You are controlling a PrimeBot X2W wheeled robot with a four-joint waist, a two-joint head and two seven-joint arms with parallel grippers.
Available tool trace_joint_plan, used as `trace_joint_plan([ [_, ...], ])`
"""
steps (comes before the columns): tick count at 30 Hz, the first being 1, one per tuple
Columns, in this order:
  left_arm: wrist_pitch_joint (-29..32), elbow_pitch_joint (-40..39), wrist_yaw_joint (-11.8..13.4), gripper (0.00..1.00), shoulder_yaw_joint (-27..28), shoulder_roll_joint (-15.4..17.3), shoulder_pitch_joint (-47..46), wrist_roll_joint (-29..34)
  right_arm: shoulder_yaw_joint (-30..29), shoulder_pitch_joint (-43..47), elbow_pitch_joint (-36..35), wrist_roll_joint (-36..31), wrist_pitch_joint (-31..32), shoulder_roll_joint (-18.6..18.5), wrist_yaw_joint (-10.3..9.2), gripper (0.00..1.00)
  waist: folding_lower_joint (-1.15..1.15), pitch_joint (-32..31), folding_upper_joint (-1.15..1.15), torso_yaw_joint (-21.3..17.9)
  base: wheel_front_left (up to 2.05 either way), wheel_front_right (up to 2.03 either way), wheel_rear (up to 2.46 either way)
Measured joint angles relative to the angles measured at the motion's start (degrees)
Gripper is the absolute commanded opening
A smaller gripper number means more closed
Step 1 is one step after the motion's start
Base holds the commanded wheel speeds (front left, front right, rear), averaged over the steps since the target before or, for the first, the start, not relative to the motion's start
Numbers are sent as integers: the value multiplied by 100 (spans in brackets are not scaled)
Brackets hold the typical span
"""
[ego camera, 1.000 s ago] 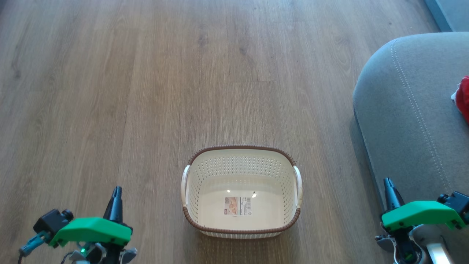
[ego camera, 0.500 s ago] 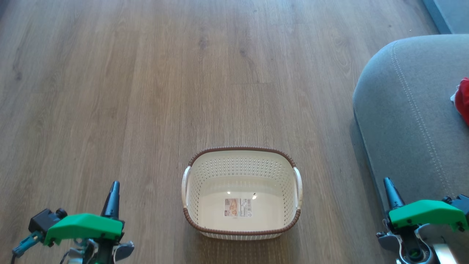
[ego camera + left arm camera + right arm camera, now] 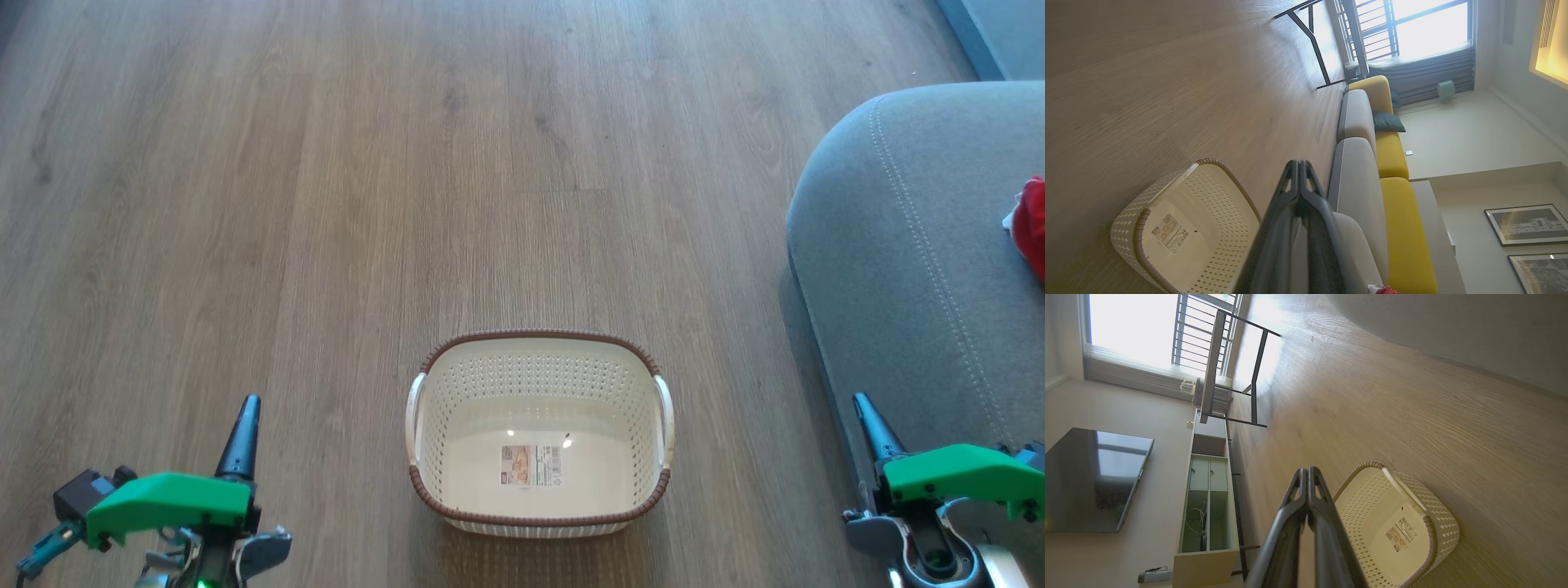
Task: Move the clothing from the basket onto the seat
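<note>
The left gripper [image 3: 247, 404] and the right gripper [image 3: 862, 404] hang low at either side of the head view. Each has its two dark fingers pressed together to a single point, and neither is carrying anything. Both point away from the robot, across the wooden floor [image 3: 326, 204].

Between them, a little ahead, the basket [image 3: 539, 334] stands upright on the boards with its long side running left to right and a white handle at each end. Its inside is bare apart from the label sticker [image 3: 531, 465] on the bottom, so there is no fabric in it to lift.

Farther off on the right, the seat [image 3: 898, 286] curves in with its rounded grey corner and line of pale stitching. The right gripper sits just beside its near edge, while the left is well apart from it, beyond the basket.

Farthest along that cushion lies the clothing [image 3: 1035, 224], a bright red bundle with a scrap of white. The picture's right edge cuts it off, so how much is there cannot be told. It lies ahead and to the right of the right gripper, making that arm by far the nearer. With the basket empty and the garments on the cushion, the job is not yet done.
</note>
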Motion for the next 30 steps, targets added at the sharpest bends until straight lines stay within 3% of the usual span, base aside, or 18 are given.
trace_joint_plan([
  [30, 503, -210, -146, 0, 236, -2, -124, -1849, -232, -8, -162, 1792, 492, 82, 0, 0, 0, -92, 0, 15, 0, 0, 0],
])
